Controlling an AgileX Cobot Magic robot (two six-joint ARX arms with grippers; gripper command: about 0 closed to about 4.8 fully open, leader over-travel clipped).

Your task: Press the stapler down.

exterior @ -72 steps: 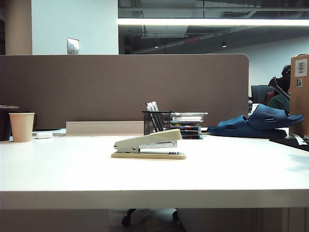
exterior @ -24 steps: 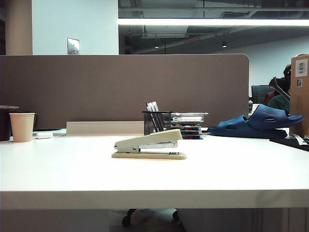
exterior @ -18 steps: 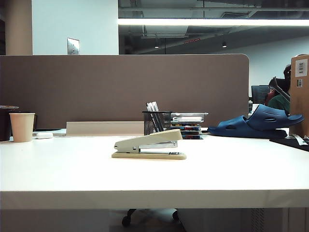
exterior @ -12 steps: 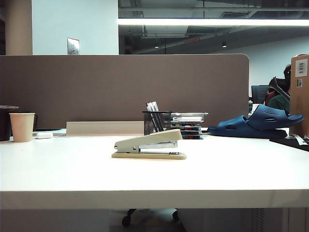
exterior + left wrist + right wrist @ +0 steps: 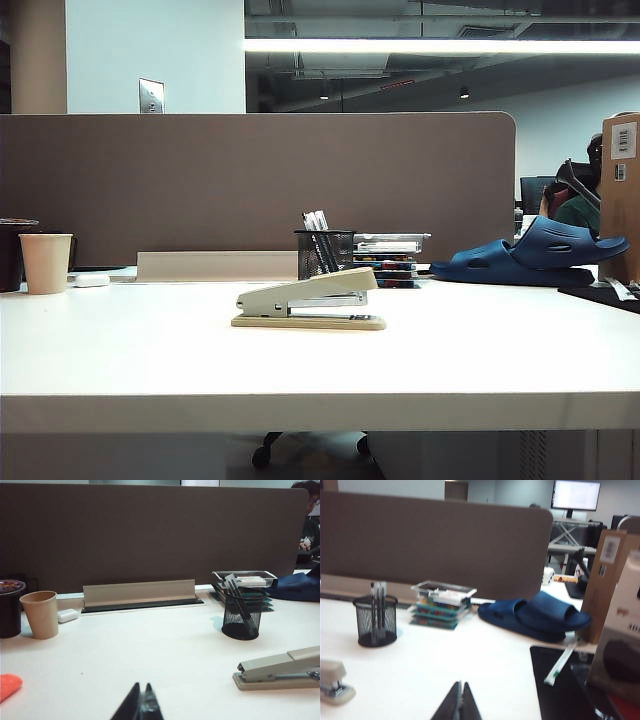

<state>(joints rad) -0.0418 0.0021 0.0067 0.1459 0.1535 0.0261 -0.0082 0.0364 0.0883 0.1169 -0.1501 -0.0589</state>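
While the stapler (image 5: 308,299) lies untouched mid-table in front of the mesh pen cup (image 5: 324,254), the left gripper (image 5: 141,704) hangs clenched, empty, well apart from it; the right gripper (image 5: 458,702) is likewise closed, the stapler off to its side

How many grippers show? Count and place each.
2: the left gripper, shut, well above the table, away from the stapler; the right gripper, shut, above the table too. Neither appears in the exterior view.

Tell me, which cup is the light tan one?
The paper cup is the light tan one, open and plain. The cup beside it, the dark cup, is nearly black. Both closed grippers, left and right, hover far away.
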